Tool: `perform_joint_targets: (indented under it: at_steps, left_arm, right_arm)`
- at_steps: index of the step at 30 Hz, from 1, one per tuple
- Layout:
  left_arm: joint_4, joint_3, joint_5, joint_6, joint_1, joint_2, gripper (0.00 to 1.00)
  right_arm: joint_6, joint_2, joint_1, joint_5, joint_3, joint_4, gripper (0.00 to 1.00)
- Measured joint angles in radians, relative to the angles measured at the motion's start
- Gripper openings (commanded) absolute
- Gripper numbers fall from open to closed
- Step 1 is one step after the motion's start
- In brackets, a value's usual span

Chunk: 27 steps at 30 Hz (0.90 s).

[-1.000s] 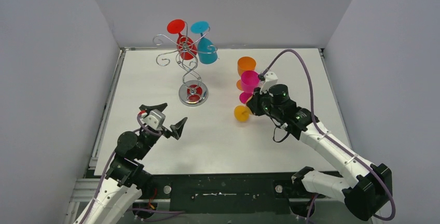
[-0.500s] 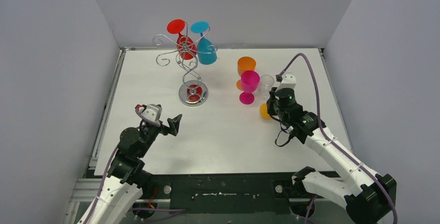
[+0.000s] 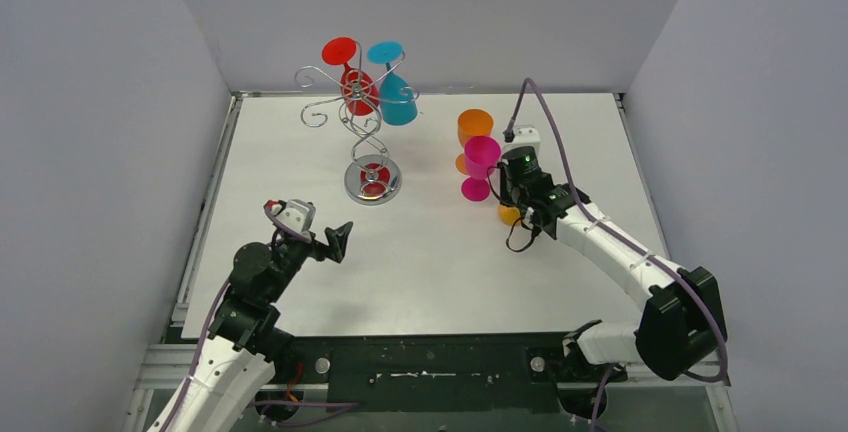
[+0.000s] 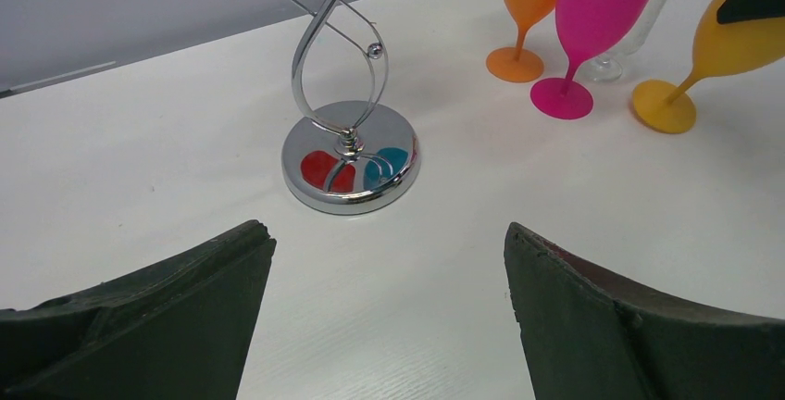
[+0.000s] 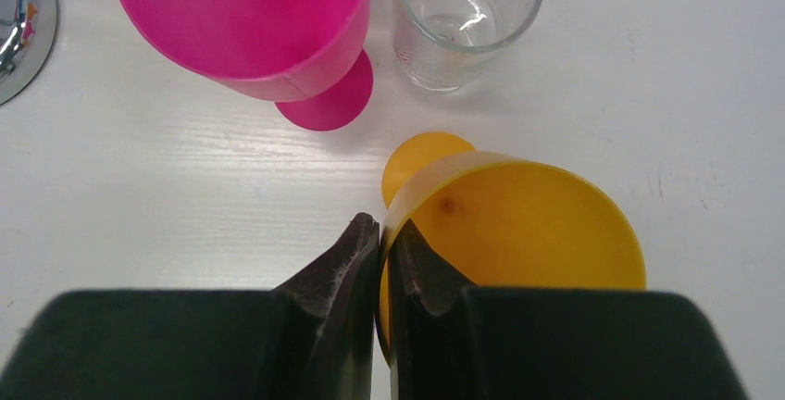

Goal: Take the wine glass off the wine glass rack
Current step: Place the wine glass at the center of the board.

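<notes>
The silver wire wine glass rack point(image 3: 372, 181) stands at the back left, and its shiny base fills the middle of the left wrist view point(image 4: 352, 155). A red wine glass point(image 3: 358, 87) and a teal wine glass point(image 3: 398, 97) hang upside down from its spiral arms. My left gripper point(image 3: 320, 237) is open and empty, well above the table in front of the base point(image 4: 387, 233). My right gripper point(image 5: 384, 229) is shut on the rim of a yellow wine glass point(image 5: 518, 224). That glass leans, with its foot point(image 4: 664, 106) at the table.
A pink wine glass point(image 3: 480, 157), an orange wine glass point(image 3: 475, 127) and a clear tumbler point(image 5: 467, 16) stand close together just left of and behind the yellow glass. Grey walls enclose the table on three sides.
My right arm carried the yellow glass from in front of the pink glass toward the right and turned its wrist. My left gripper dropped and turned slightly, still open.
</notes>
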Motion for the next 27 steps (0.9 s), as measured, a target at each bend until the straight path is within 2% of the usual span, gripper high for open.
perform_joint_targets:
  at_steps: [2,5,8,13,15,21,27]
  left_arm:
    - [0.000,0.000,0.004,0.001,0.002,0.000,0.94]
    - [-0.001,0.000,0.008,0.002,0.004,0.000,0.94]
    - [-0.001,0.000,0.012,0.002,0.005,0.000,0.94]
    - [-0.001,0.000,0.023,0.002,0.006,0.003,0.94]
    - [-0.001,0.000,0.029,0.002,0.006,0.006,0.94]
    - [-0.001,0.000,0.040,0.002,0.010,0.014,0.94]
    - [-0.002,0.000,0.044,0.002,0.011,0.016,0.94]
  right_arm:
    - [-0.012,0.040,-0.004,-0.020,0.024,-0.002,0.00]
    - [-0.033,0.082,-0.013,-0.037,0.060,-0.004,0.05]
    - [-0.052,0.104,-0.021,-0.044,0.081,-0.008,0.19]
    - [-0.077,0.110,-0.031,-0.048,0.092,-0.019,0.33]
    - [-0.082,0.110,-0.032,-0.050,0.092,-0.019,0.42]
    - [-0.094,0.110,-0.033,-0.057,0.097,-0.020,0.45]
    - [-0.102,0.109,-0.033,-0.071,0.125,-0.029,0.54]
